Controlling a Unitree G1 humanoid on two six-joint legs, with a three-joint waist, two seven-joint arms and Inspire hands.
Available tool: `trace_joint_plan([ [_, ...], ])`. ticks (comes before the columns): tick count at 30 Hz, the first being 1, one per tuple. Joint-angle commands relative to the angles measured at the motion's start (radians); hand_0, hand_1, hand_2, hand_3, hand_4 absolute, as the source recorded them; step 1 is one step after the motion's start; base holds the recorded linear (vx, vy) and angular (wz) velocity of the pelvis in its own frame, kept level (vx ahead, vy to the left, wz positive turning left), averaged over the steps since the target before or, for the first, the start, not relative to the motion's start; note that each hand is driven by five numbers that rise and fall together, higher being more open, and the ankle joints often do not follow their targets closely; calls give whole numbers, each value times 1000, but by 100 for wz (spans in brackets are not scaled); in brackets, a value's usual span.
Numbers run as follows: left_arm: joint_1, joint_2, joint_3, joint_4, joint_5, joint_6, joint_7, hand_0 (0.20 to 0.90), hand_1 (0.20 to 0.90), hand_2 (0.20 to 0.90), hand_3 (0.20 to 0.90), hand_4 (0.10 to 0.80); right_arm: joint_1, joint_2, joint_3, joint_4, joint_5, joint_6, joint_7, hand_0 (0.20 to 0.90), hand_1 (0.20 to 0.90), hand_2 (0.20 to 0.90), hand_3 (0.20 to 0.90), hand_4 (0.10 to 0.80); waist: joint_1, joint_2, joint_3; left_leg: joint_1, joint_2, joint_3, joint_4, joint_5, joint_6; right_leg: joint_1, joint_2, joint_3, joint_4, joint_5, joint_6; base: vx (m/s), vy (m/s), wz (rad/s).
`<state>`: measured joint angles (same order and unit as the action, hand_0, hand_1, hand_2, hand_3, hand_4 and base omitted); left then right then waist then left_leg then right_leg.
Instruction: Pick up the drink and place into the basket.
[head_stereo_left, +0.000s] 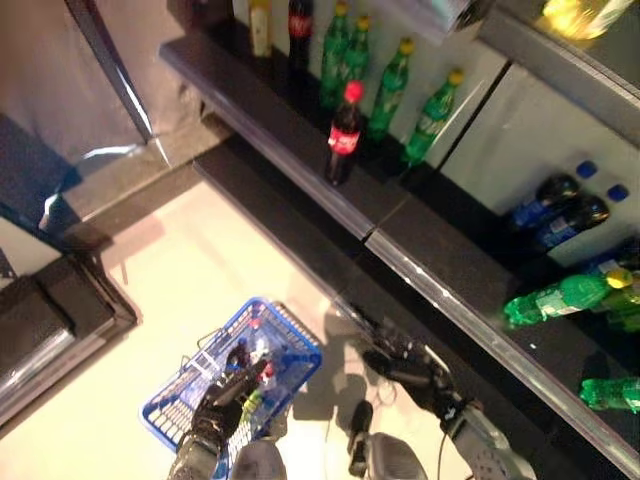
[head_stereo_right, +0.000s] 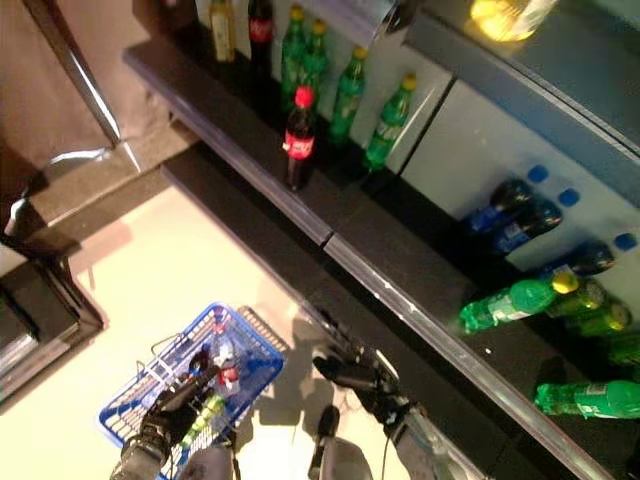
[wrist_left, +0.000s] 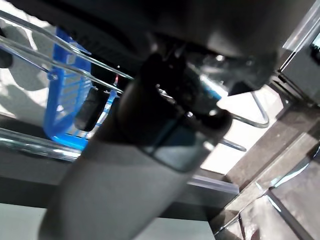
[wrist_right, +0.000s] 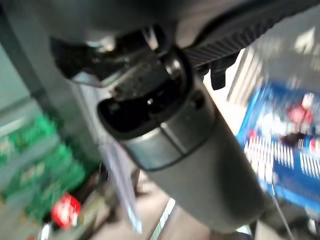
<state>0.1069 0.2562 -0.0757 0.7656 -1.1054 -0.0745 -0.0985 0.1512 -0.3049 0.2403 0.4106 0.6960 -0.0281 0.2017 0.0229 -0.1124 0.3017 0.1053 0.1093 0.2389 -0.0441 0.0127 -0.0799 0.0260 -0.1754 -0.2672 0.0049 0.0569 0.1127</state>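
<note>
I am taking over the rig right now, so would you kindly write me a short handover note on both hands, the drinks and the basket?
Left hand: curled round the wire handle of the blue plastic shopping basket, holding it low above the pale floor.
Right hand: empty, fingers relaxed, low beside the dark shelf edge.
Basket: already holds some bottles; how many is unclear.
Nearest drink: a dark cola bottle with a red cap, upright and alone at the front of the dark shelf; green bottles stand behind it.
Left to do: reach up, take a drink, lower it into the basket.

Your left hand (head_stereo_left: 222, 408) sits low at the lower left, fingers curled. Your right hand (head_stereo_left: 405, 362) hangs at the lower right, fingers loosely extended, holding nothing.
</note>
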Motion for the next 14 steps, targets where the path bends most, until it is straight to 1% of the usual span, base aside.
trace_joint_plan([
  [1, -16, -34, -7, -94, 43, -111, -122, 300, 300, 300, 200, 100, 13, 10, -17, 12, -43, -71, -46, 900, 900, 900, 900, 800, 0, 53, -114, -33, 18, 29, 23, 30, -2, 21, -31, 2, 33, -2, 52, 68, 5, -11],
  [2, -32, -46, 0, -28, 59, -110, -123, 300, 300, 300, 200, 100, -5, 32, -18, 130, -79, -54, -88, 900, 900, 900, 900, 800, 1, 60, -122, -18, 20, 31, 9, 30, -6, 36, -35, -5, 23, -1, 53, 46, 6, -2],
  [4, -46, -53, 3, 29, 72, -109, -129, 300, 300, 300, 200, 100, -26, 47, -20, 250, -73, -48, -102, 900, 900, 900, 900, 800, 5, 65, -129, -7, 22, 32, 1, 30, -9, 49, -37, -12, 15, -1, 53, 45, 3, -1],
  [5, -49, -55, 5, 41, 74, -109, -133, 300, 300, 300, 200, 100, -31, 50, -23, 274, -74, -45, -108, 900, 900, 900, 900, 800, 5, 66, -129, -5, 22, 31, 0, 30, -10, 51, -37, -13, 14, 0, 53, 44, 2, 2],
  [6, -62, -65, 13, 94, 86, -112, -146, 300, 300, 300, 200, 100, -52, 60, -27, 388, -131, -37, -161, 900, 900, 900, 900, 800, 10, 70, -136, 5, 24, 32, -8, 30, -13, 63, -38, -20, 6, 0, 53, 45, 7, 3],
  [8, -79, -75, 14, 144, 105, -113, -150, 300, 300, 300, 200, 100, -75, 73, -37, 504, -146, -13, -193, 900, 900, 900, 900, 800, 17, 75, -146, 15, 25, 31, -16, 29, -14, 76, -38, -28, -2, -1, 51, 56, 16, 3],
  [10, -85, -80, 19, 182, 120, -113, -155, 300, 300, 300, 200, 100, -89, 86, -54, 589, -171, 6, -215, 900, 900, 900, 900, 800, 19, 80, -154, 24, 28, 33, -18, 27, -16, 83, -38, -32, 0, -5, 49, 49, 15, 1],
  [12, -89, -84, 30, 217, 126, -112, -164, 300, 300, 300, 200, 100, -97, 96, -61, 653, -213, 0, -221, 900, 900, 900, 900, 800, 20, 85, -161, 32, 30, 37, -19, 25, -16, 90, -38, -35, 2, -10, 47, 50, 20, 1],
  [14, -90, -83, 36, 231, 126, -105, -163, 300, 300, 300, 200, 100, -98, 98, -65, 685, -226, 17, -213, 900, 900, 900, 900, 800, 20, 88, -167, 38, 30, 39, -19, 22, -15, 94, -38, -36, 2, -12, 45, 24, 15, -1],
])
